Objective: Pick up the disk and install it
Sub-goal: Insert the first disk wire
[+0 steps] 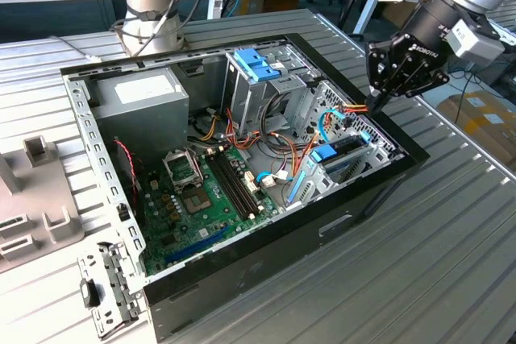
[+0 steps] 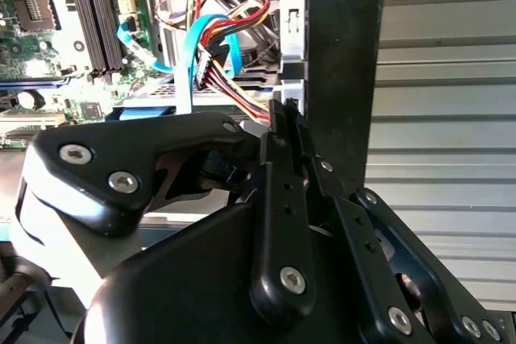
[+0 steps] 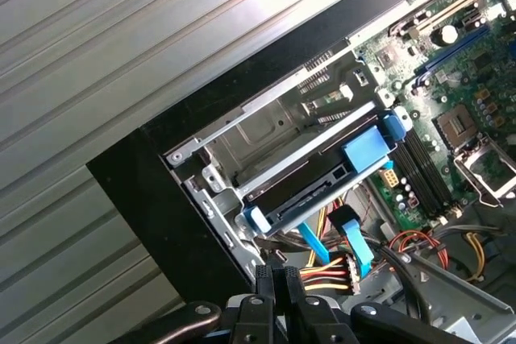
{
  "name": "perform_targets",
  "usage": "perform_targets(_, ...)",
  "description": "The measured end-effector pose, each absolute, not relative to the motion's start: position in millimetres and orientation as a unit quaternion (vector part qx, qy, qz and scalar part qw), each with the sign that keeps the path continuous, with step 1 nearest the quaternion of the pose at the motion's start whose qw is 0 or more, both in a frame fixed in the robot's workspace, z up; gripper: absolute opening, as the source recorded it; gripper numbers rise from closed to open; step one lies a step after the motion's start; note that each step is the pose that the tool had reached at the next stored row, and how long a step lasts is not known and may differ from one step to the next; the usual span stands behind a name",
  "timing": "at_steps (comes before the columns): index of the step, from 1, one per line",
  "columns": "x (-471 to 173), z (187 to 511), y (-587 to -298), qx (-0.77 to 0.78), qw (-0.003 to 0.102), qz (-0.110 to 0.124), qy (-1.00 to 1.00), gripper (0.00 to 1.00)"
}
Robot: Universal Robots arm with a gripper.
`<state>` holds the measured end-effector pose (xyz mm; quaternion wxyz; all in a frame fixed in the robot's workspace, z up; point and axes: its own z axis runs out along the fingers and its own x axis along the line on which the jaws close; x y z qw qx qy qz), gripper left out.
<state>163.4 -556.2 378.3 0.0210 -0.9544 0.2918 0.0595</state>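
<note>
Gripper [image 1: 377,104], fingers closed and holding some coloured wires, hovers at the computer case's [image 1: 242,279] right end near the cables [image 3: 322,267], while the disk [image 3: 310,187] sits in its bay, apparently already installed.

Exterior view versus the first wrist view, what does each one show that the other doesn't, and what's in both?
The exterior view alone takes in the whole open computer case, the grey power supply and the arm's base. The first wrist view alone looks closely at the disk sitting in the metal drive bay, with blue rails at its ends. Both share the gripper shut near the case's edge, the motherboard, the coloured cables and the ribbed metal table.
</note>
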Motion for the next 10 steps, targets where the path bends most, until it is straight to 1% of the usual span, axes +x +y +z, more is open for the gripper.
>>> perform_targets(10, 143.6, 378.1, -556.6, -0.954, 0.021, 0.06, 0.292, 0.17)
